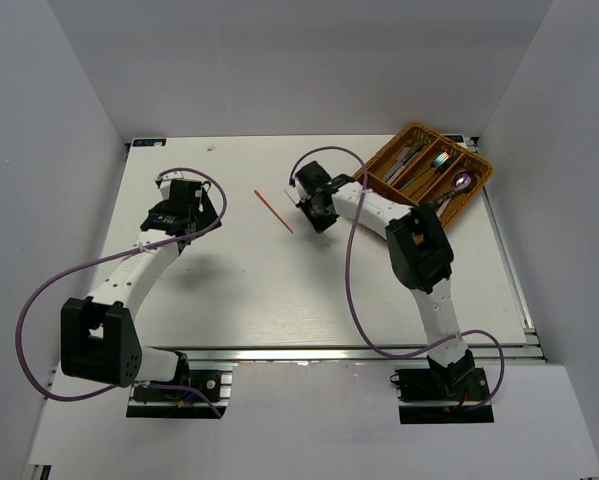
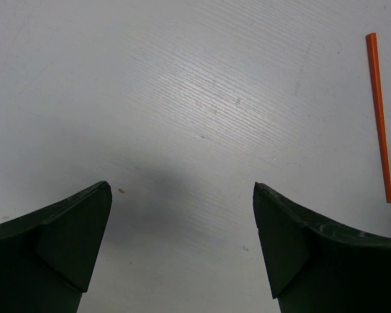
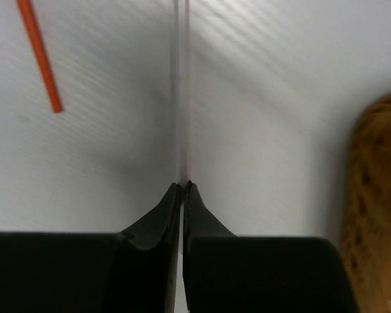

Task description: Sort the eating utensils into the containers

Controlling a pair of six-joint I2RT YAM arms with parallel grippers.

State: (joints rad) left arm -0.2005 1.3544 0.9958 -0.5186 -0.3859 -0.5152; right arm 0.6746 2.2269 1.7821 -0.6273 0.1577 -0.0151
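Observation:
One thin red chopstick (image 1: 274, 211) lies loose on the white table; it also shows in the left wrist view (image 2: 379, 117) and the right wrist view (image 3: 40, 59). The brown wicker tray (image 1: 476, 185) at the far right holds several utensils, among them an iridescent piece (image 1: 439, 158) and a purple spoon (image 1: 461, 183). My right gripper (image 1: 304, 197) is just right of the red chopstick, its jaws (image 3: 182, 184) shut on a thin pale strip (image 3: 181, 98), blurred and seen edge-on. My left gripper (image 1: 184, 207) is open and empty (image 2: 182, 186) over bare table, left of the chopstick.
The tray's edge (image 3: 378, 215) shows at the right of the right wrist view. White walls enclose the table on three sides. Purple cables loop over both arms. A small white speck (image 1: 210, 147) lies near the back edge.

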